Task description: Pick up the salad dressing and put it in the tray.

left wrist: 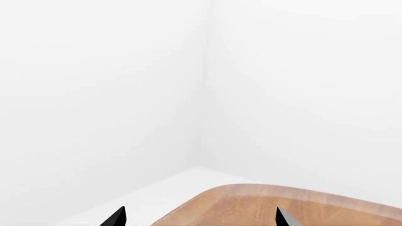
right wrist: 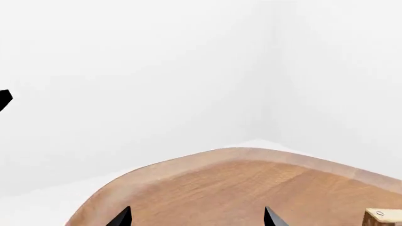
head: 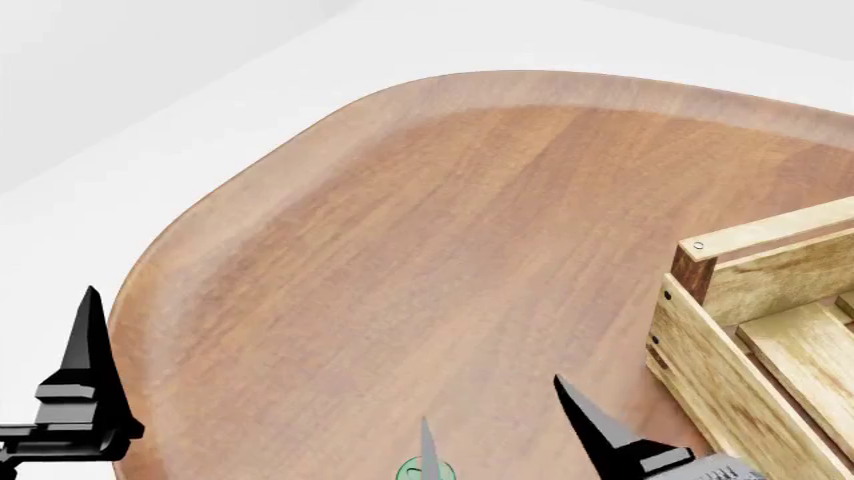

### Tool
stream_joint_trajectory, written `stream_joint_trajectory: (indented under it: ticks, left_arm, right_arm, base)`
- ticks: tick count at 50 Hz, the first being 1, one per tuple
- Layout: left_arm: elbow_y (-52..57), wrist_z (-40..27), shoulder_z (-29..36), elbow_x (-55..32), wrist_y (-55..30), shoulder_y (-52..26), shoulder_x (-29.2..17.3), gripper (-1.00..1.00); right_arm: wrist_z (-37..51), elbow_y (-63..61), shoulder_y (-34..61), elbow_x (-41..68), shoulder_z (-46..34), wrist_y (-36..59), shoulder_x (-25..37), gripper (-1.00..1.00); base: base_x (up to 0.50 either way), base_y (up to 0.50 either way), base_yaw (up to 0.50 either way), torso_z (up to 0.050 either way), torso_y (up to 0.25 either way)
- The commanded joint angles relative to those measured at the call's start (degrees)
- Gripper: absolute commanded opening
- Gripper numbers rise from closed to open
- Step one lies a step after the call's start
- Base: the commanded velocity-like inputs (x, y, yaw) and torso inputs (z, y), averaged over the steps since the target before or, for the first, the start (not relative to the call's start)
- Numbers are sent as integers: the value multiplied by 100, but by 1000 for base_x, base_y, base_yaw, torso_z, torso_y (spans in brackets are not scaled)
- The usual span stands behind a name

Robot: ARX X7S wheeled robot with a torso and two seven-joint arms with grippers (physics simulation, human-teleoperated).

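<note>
Only a bit of the salad dressing's green cap (head: pixel 437 471) shows, at the bottom edge of the head view; its bottle is out of view. My right gripper (head: pixel 497 418) hovers just above and beyond it, open, one thin finger crossing the cap. In the right wrist view that gripper (right wrist: pixel 196 217) has only bare wood between its tips. The tray (head: pixel 747 330), a light-wood crate with a dark corner post, stands at the right; its corner (right wrist: pixel 381 217) shows in the right wrist view. My left gripper (left wrist: pixel 199 217) is open and empty over the table's left edge.
The round-cornered wooden table (head: pixel 441 230) fills the head view, its curved edge running along the left and back. White floor and walls lie beyond it. One black finger of the left gripper (head: pixel 88 330) stands over the table's left rim.
</note>
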Motion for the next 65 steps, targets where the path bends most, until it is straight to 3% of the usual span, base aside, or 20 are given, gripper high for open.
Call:
stream_joint_trajectory:
  ticks: [1, 65]
  left_arm:
    - [-21, -17, 13, -22, 19, 7, -18, 100]
    - [-90, -127, 108, -86, 114, -13, -130, 100]
  right_arm:
    - [-450, 333, -1, 125, -311, -65, 88, 100]
    - [-961, 3129, 749, -404, -1144, -461, -385, 100]
  base:
    - [0, 0, 0, 0, 0]
    - [0, 0, 0, 0, 0]
